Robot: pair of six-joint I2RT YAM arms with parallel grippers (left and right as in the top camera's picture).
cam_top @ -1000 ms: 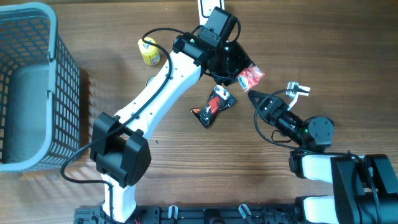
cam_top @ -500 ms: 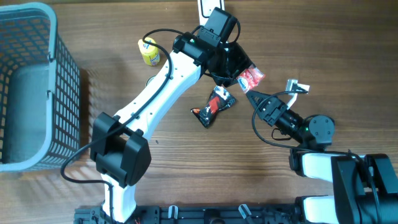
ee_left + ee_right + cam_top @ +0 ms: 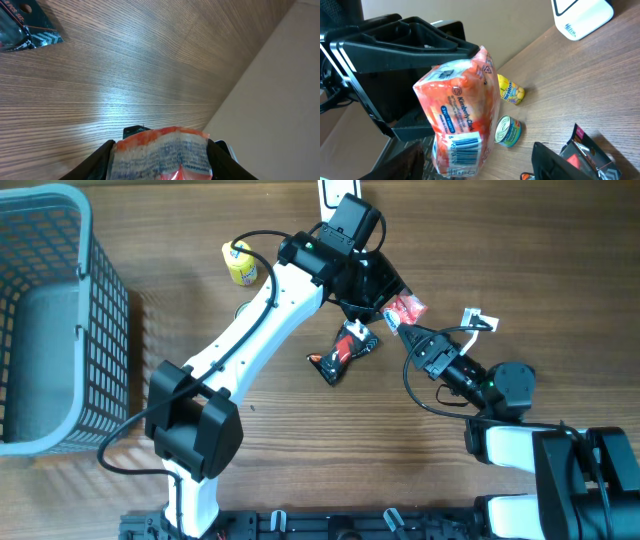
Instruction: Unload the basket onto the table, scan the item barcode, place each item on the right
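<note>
The item is an orange and white tissue pack (image 3: 406,307), held above the table by my left gripper (image 3: 386,297), which is shut on it. In the left wrist view the pack (image 3: 160,150) fills the space between both black fingers (image 3: 102,156). My right gripper (image 3: 403,332) sits beside the pack. In the right wrist view the pack (image 3: 460,107) hangs between the two fingers of my right gripper (image 3: 481,162), its barcode (image 3: 465,149) facing the camera. The jaws stand open, with a gap showing on the right side.
A white device (image 3: 335,190) stands at the table's far edge. A yellow bottle (image 3: 240,263), a small can (image 3: 507,131) and a black snack packet (image 3: 342,350) lie near the arms. A blue mesh basket (image 3: 88,330) fills the left side.
My right gripper has barely moved, but its jaws have narrowed. The left arm has barely shifted, still holding the pack.
</note>
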